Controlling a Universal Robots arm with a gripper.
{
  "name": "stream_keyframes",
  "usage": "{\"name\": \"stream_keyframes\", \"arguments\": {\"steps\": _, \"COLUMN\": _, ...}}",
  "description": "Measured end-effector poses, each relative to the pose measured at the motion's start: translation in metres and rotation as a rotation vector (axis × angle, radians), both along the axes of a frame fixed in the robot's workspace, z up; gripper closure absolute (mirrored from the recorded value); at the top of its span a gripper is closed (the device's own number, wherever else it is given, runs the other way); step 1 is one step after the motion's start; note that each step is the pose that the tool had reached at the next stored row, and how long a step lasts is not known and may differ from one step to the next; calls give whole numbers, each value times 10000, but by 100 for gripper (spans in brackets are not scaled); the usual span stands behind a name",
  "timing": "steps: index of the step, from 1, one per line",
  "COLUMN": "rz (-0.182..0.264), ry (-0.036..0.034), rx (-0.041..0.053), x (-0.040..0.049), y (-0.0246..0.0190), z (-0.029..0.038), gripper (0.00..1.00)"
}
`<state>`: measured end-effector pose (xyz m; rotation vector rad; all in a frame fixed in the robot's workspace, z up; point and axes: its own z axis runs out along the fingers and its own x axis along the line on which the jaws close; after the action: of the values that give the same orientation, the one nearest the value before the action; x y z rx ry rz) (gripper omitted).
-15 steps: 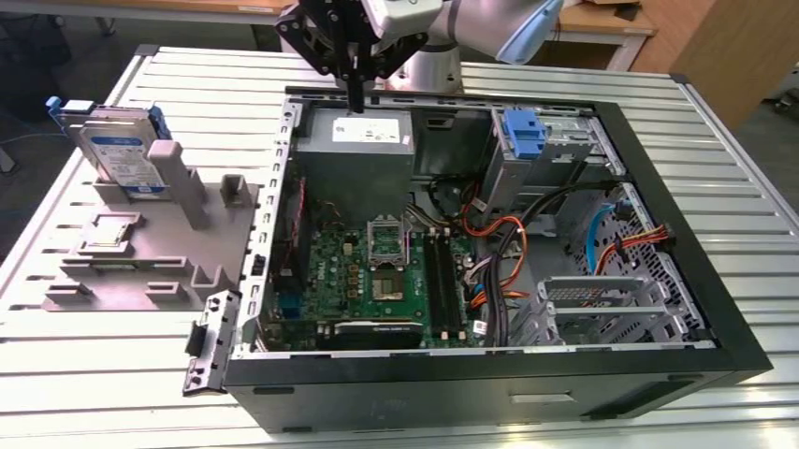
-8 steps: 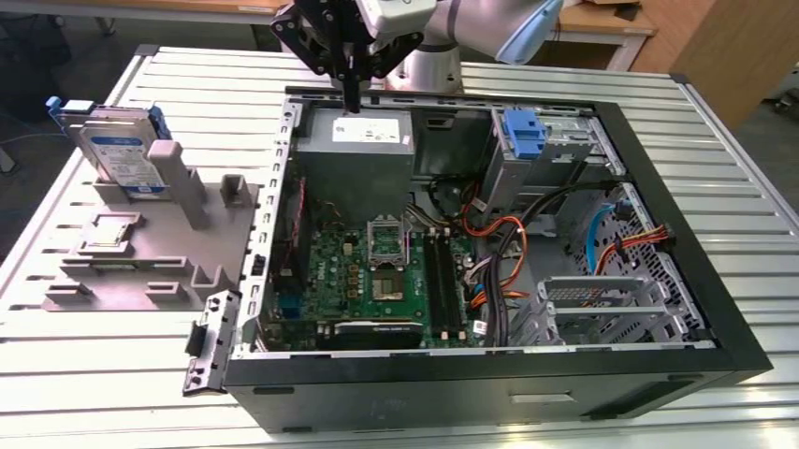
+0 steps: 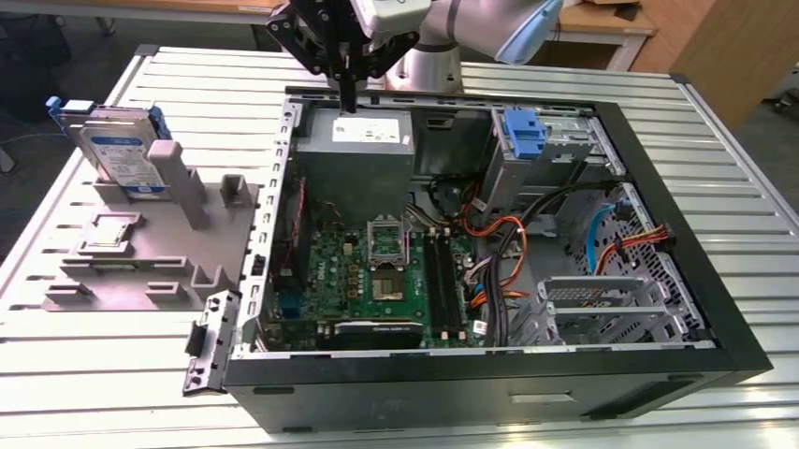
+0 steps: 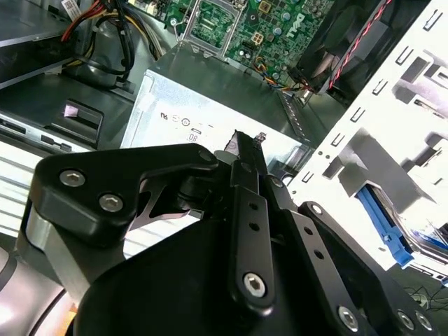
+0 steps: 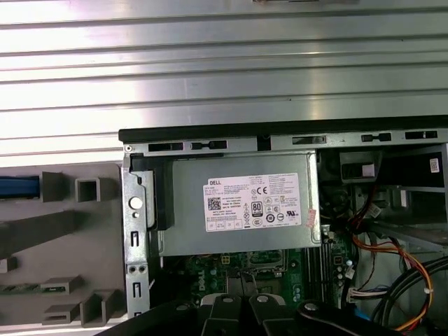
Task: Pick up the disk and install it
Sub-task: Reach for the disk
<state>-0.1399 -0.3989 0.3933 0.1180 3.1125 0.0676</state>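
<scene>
Disk [image 3: 119,148]: flat silver rectangle, blue plastic frame

My ribbed silver metal table [image 3: 200,70] stretches wide under the work, its long slats catching bright overhead light and glaring white in the first wrist view. Beyond its far edge, at the exterior view's right, stands a light brown wooden cabinet [image 3: 736,42]. Dark grey floor [image 3: 25,178] shows past the table at the exterior view's left.

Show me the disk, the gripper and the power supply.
the disk [image 3: 119,150], exterior view, on its labelled silver face
the gripper [image 3: 346,99], exterior view, at its fingertips
the power supply [image 5: 241,203], first wrist view, on its white label
</scene>
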Motion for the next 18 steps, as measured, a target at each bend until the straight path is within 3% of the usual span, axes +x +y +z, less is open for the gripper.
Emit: {"name": "stream_keyframes", "arguments": {"steps": 18, "rz": 0, "ry": 1, "rx": 0, "x": -52, "y": 0, "z": 0, "gripper": 90}}
